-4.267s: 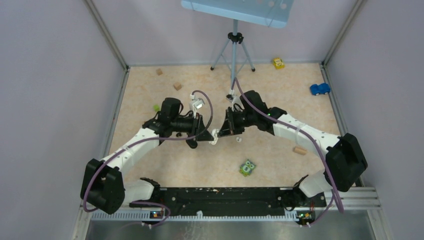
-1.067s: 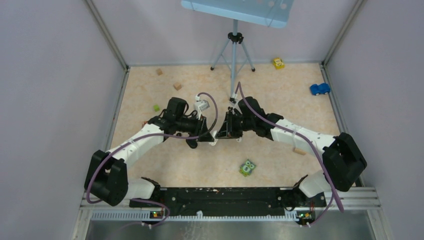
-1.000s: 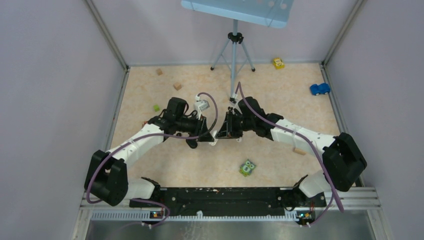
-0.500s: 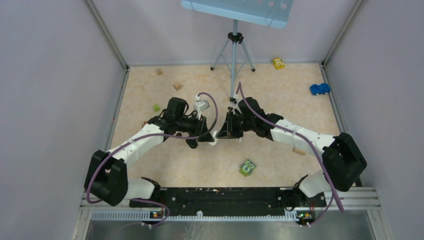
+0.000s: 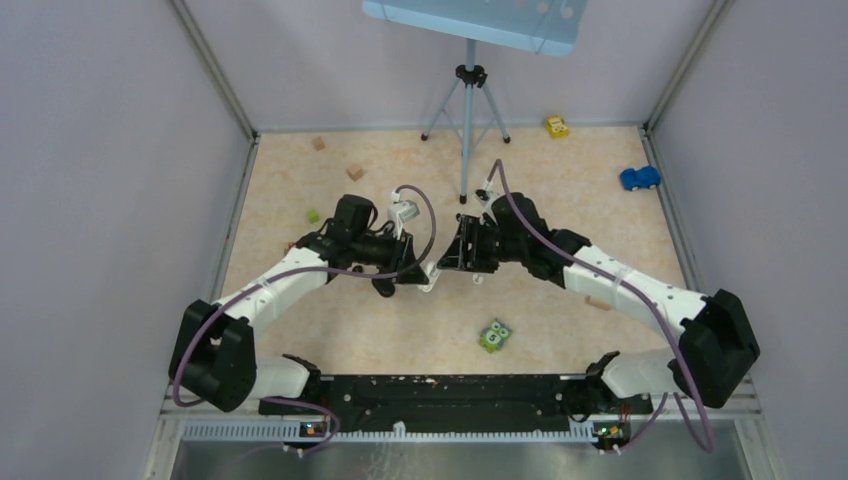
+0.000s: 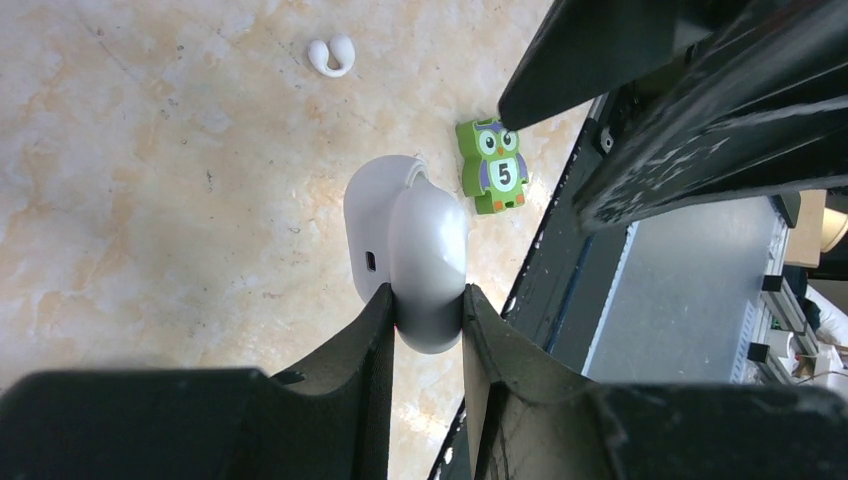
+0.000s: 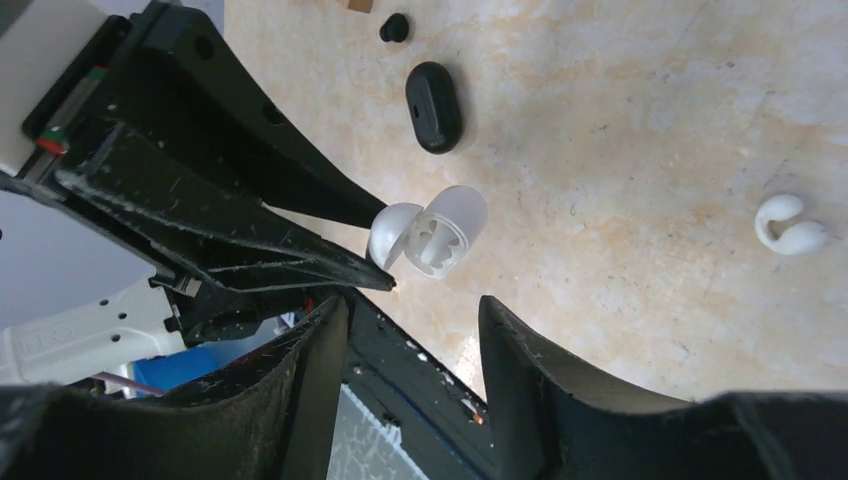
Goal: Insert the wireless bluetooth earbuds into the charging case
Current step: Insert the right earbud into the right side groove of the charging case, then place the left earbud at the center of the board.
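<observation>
Case, white and pebble-shaped, is clamped between the fingers of the left claw. The right claw faces it with its fingers apart and nothing between them. The case sits just beyond its tips, not touching them. A white earbud lies loose on the table, off to one side of the right claw and well apart from the case.

The left wrist view shows only the case's smooth outside, with a small port in it, and a green owl toy on the table beyond. The right wrist view shows the case hinged open, with moulded pockets inside; whether a bud sits in them I cannot tell. That view also shows a black case and a black earbud, lying near each other on the table.
</observation>
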### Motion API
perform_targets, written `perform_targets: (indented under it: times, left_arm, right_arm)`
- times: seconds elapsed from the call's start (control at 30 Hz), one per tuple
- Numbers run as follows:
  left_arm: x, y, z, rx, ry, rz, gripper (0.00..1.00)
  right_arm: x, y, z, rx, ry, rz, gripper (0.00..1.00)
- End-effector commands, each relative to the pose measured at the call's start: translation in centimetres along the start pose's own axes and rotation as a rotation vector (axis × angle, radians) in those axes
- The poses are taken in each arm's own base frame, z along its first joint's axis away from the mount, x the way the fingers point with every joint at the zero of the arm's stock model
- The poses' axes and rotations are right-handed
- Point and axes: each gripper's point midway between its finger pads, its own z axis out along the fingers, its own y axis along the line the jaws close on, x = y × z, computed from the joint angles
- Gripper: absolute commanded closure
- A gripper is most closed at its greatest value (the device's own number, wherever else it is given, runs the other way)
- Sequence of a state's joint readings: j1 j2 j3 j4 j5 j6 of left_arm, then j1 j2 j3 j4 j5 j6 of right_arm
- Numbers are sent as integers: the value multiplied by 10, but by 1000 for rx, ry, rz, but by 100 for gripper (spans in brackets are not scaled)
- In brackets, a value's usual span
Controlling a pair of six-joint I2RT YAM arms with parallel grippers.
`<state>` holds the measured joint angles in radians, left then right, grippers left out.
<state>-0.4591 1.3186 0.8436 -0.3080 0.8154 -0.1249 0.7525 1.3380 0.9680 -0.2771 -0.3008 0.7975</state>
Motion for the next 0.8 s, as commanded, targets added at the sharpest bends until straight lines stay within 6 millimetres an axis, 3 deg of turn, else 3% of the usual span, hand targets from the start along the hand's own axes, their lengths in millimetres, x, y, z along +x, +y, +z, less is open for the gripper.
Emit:
perform_targets:
  times: [0.0,0.2,0.3,0.43,0.53,0.77]
  left_arm:
    - [-13,-5,1,20,-21,0,100]
    - [-25,12,-1,-36,-52,-188,100]
    - [-36,12,-4,-46,-99,-222,100]
    - [-53,24,-16,-150,-187,-228,100]
    - [-57,33,-26,-225,-233,-239,100]
    - [-52,33,-35,-252,-262,-254,100]
  right_arm:
    - [-2,-26,-18,109,-74,-37,49]
    - [14,-112,-25,395,-92,-92,66]
    - [25,-137,-21,482,-45,-130,71]
    - [24,-143,-7,475,-27,-173,83]
    - [22,-136,10,420,-4,-211,84]
    - [11,-128,41,358,25,-267,84]
